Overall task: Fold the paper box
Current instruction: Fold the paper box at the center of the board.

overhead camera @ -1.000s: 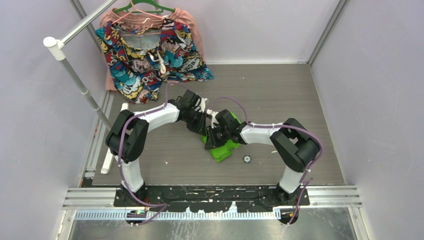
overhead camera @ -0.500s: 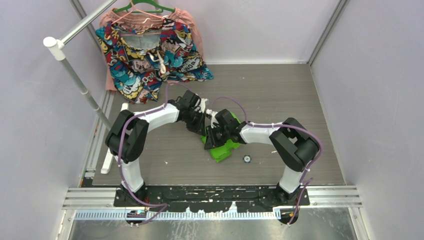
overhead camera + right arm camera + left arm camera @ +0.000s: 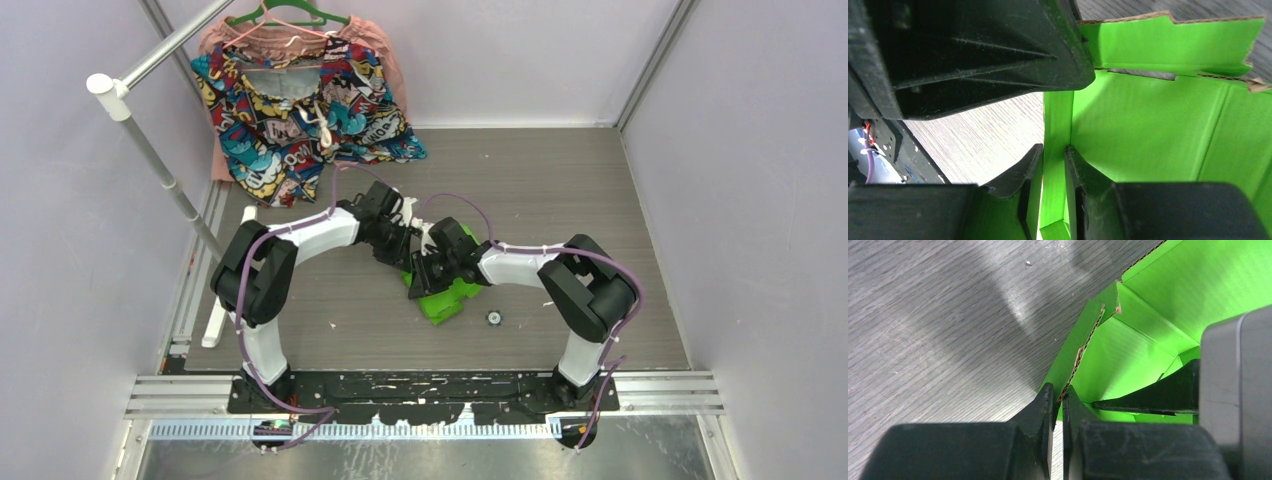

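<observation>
Paper box (image 3: 447, 300) near centre of table (image 3: 570, 180), just ahead of both wrists. Lime-green card, part-folded: some walls raised, near portion lying flat on the wood-grain top. Brown core visible along the cut edges in both wrist views.

Left gripper (image 3: 1058, 392): clamped on the box. Jaws almost together, thin upright wall edge sandwiched between them. Approach from the left-rear side in the top view.

Right gripper (image 3: 1053, 152): also clamped on the box. Narrow vertical green strip pinched at a fold, one finger outside, one inside against the inner panel. Slotted flap standing behind it.

Two gripper heads crowded together over the far-left part of the box, just beside each other; contact between them not resolvable.

Small round black item (image 3: 493, 317) on the table right of the box, apart from it. Patterned garment (image 3: 300, 110) on a pink hanger (image 3: 285, 14) at rear left, well apart from the box. Grey pole (image 3: 160, 160) along the left side.
</observation>
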Robot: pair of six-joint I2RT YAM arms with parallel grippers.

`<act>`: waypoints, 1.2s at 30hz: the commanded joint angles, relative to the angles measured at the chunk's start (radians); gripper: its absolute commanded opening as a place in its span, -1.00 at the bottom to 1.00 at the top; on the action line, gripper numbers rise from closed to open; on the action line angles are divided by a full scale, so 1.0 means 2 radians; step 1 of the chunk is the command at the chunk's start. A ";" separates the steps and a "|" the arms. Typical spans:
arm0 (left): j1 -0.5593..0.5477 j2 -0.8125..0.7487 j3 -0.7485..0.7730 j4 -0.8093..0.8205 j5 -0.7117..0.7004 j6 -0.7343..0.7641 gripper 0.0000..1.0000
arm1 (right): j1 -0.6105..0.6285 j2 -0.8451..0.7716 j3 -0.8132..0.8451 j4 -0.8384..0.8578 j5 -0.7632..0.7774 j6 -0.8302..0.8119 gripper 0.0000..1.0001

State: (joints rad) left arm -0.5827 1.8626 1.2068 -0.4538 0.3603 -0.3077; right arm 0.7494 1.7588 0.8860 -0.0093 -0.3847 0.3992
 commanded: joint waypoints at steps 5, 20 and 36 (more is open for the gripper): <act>-0.026 0.021 -0.011 -0.034 -0.024 -0.005 -1.00 | 0.001 0.019 0.007 -0.033 0.026 -0.014 -0.31; -0.035 0.022 -0.016 -0.044 -0.073 -0.017 -1.00 | 0.001 -0.052 0.022 -0.071 0.041 -0.012 0.28; -0.041 0.006 -0.011 -0.056 -0.097 -0.029 -1.00 | -0.014 -0.188 0.076 -0.148 0.099 0.015 0.32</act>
State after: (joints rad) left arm -0.6537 1.8610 1.2087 -0.4690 0.2348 -0.3668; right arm 0.7288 1.4715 0.9760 -0.2661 -0.2516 0.4053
